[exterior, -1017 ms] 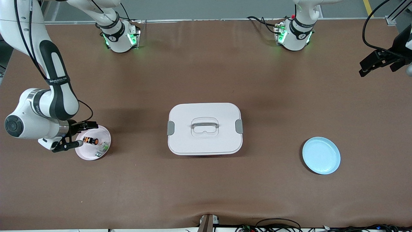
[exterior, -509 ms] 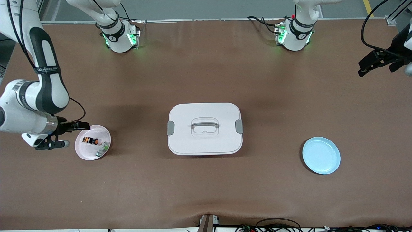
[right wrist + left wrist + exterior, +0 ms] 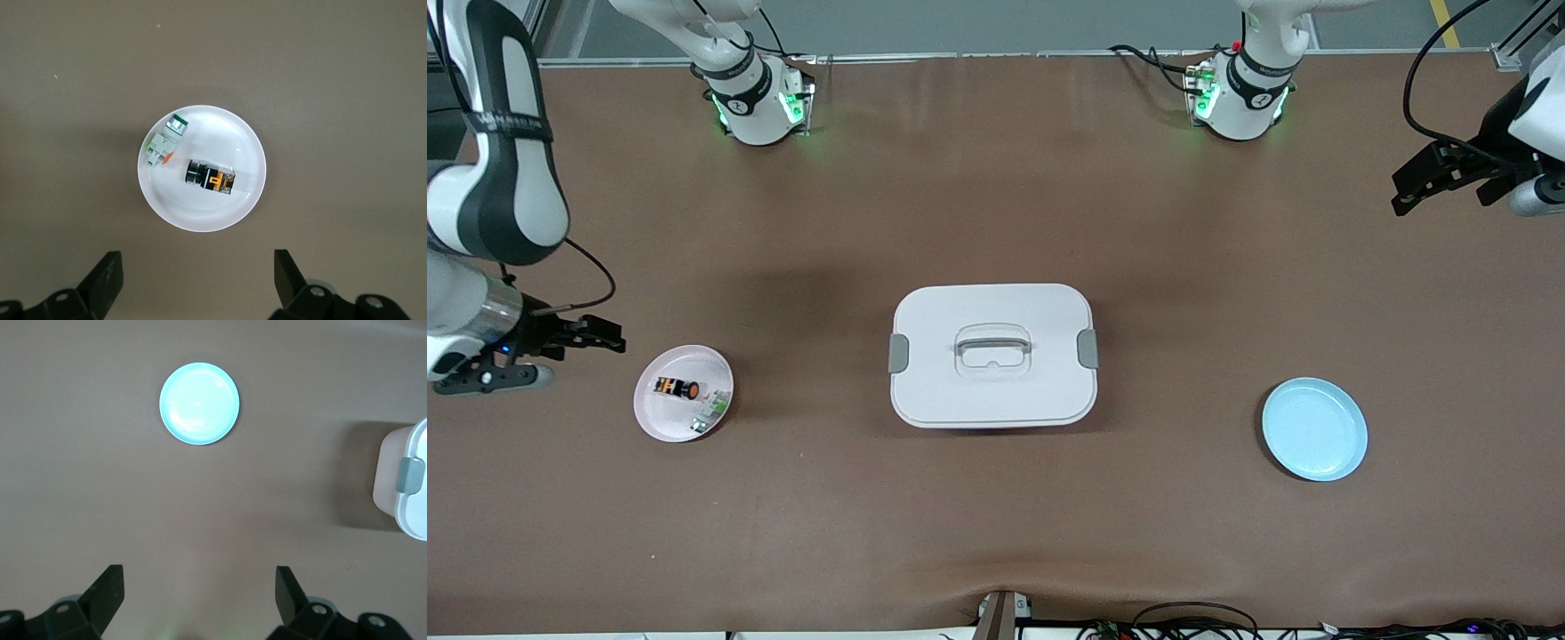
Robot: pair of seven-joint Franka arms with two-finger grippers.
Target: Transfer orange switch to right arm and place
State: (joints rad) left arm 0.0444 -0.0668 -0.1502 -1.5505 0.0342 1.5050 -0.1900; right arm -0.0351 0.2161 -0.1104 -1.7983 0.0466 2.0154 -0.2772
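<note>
The orange switch (image 3: 677, 388) lies on its side on a small pink plate (image 3: 651, 420) toward the right arm's end of the table. In the right wrist view the switch (image 3: 210, 177) lies near the middle of the plate (image 3: 200, 215). My right gripper (image 3: 565, 358) is open and empty, over bare table beside the plate, at the table's end. Its spread fingers frame bare table in the right wrist view (image 3: 198, 277). My left gripper (image 3: 1445, 182) is open and empty, raised over the left arm's end of the table; it also shows in the left wrist view (image 3: 200, 593).
A small green-and-white part (image 3: 710, 411) lies on the pink plate beside the switch, also in the right wrist view (image 3: 163, 141). A white lidded box (image 3: 993, 356) stands mid-table. A light blue plate (image 3: 1314, 429) lies toward the left arm's end, seen also in the left wrist view (image 3: 199, 403).
My right gripper has drawn back from over the pink plate toward the table's end. The switch stays on the plate. My left gripper has shifted slightly toward mid-table.
</note>
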